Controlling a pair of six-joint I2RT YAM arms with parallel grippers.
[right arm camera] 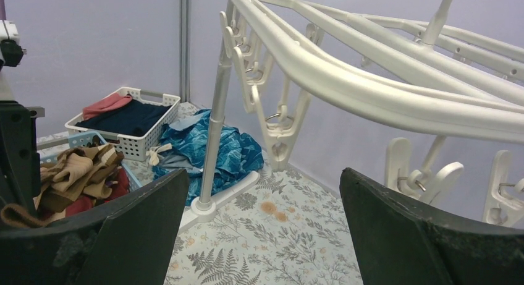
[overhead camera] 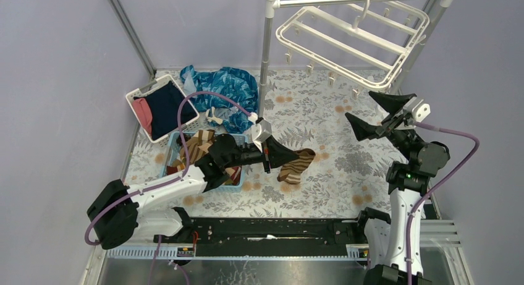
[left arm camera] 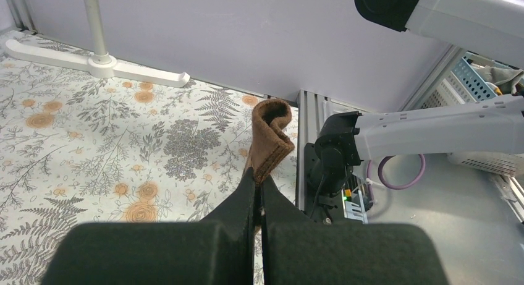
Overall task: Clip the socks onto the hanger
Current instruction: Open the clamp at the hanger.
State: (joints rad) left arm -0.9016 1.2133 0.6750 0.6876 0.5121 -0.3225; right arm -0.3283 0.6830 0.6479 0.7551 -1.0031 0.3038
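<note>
1. Left gripper [overhead camera: 279, 154], reaching past the blue lattice basket [overhead camera: 232, 188] heaped with soft brown and tan socks [overhead camera: 196, 146], sits at centre frame. Its black wedge-shaped jaws are clamped on a striped sock [overhead camera: 298, 164] whose knit cuff curls over.
2. At upper right we see the hanger [right arm camera: 346, 81], a smooth white plastic grid with dangling clips [right arm camera: 281, 133].
3. Just below it, the right gripper [overhead camera: 359, 106] holds its broad black jaws spread wide apart.

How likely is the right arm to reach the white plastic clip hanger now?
Probably yes: its open end effector hangs close under the white plastic clip hanger, with nothing between them.
</note>
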